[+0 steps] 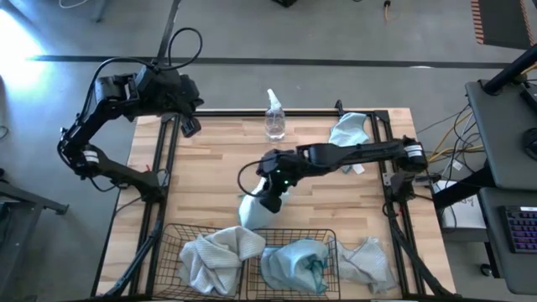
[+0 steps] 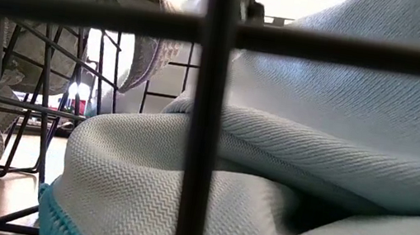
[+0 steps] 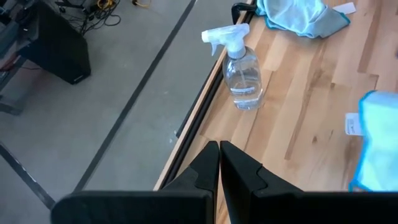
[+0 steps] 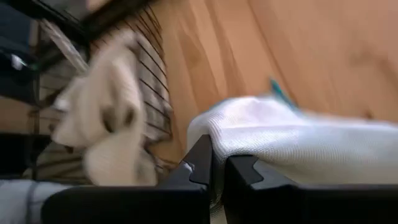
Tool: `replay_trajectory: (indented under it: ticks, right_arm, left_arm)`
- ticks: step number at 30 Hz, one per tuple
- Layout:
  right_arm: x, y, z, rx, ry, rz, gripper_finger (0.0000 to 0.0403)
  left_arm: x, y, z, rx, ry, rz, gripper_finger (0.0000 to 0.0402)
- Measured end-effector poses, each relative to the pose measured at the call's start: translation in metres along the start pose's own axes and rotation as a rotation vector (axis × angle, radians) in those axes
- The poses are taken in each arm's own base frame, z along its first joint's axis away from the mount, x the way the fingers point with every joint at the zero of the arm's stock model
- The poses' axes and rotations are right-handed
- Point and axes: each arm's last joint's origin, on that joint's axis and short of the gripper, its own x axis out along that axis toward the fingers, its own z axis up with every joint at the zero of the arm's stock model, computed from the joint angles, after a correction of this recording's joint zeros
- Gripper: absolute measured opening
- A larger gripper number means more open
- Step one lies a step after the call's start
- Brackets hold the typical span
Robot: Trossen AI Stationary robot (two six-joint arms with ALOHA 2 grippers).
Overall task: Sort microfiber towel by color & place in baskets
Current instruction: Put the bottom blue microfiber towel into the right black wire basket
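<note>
Right gripper (image 1: 267, 201) pinches a light blue towel (image 1: 249, 210) mid-bench; left gripper (image 1: 190, 126), jaws shut and empty, hovers at the wooden bench's (image 1: 210, 168) far-left corner above grey floor (image 1: 252, 33).

i'm looking at my two arms, both showing up as dark, near-black jointed links. the left arm (image 1: 117, 92) is trailing a looping black cable, the right arm (image 1: 352, 153) is wearing pale bands near its base, and the fingers (image 3: 205, 171) are showing as black angular wedges.

No readable text anywhere; the small white tag (image 3: 352, 124) on one towel illegible.
</note>
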Motion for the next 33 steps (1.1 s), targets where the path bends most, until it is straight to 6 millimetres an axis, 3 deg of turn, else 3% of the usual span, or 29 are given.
replay_trajectory:
  ticks: [6, 15, 25, 33]
  right_arm:
    - [-0.035, 0.033, 0.008, -0.052, -0.14, -0.009, 0.0009]
    - [-0.07, 0.071, 0.016, -0.132, -0.272, -0.067, 0.0009]
    - [-0.097, 0.101, 0.011, -0.168, -0.35, -0.125, 0.0009]
    - [-0.105, 0.129, -0.004, -0.188, -0.389, -0.102, 0.0009]
  left_arm:
    - [-0.006, 0.001, -0.003, -0.016, -0.01, 0.002, 0.0]
    - [-0.014, 0.003, -0.009, -0.046, -0.006, 0.001, 0.0]
    - [-0.03, 0.006, -0.021, -0.103, -0.015, 0.001, 0.0]
    - [-0.049, 0.011, -0.032, -0.153, -0.065, 0.005, 0.0]
